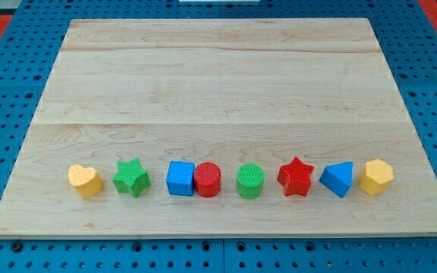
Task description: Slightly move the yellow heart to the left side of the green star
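The yellow heart lies near the view's bottom left of the wooden board. The green star sits just to its right, with a small gap between them. Both belong to a row of blocks along the board's bottom edge. My tip does not show in this view, and no part of the rod or arm is visible.
The row continues to the view's right: a blue cube touching a red cylinder, a green cylinder, a red star, a blue triangle and a yellow hexagon. A blue pegboard surrounds the board.
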`<state>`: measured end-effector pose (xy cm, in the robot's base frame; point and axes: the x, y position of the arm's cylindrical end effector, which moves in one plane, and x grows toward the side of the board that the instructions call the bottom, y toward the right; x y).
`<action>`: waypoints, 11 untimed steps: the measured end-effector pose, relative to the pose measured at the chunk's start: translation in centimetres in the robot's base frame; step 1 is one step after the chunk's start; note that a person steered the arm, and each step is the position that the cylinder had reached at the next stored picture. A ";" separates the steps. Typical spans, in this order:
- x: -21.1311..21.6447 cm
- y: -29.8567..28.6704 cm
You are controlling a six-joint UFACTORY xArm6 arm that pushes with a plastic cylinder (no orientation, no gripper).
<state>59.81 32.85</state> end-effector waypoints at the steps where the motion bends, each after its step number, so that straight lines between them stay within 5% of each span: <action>1: 0.6 -10.1; 5: 0.5 -57.1; 6: -2.6 -61.3; 8: -4.2 -54.1; 11: -4.6 -50.7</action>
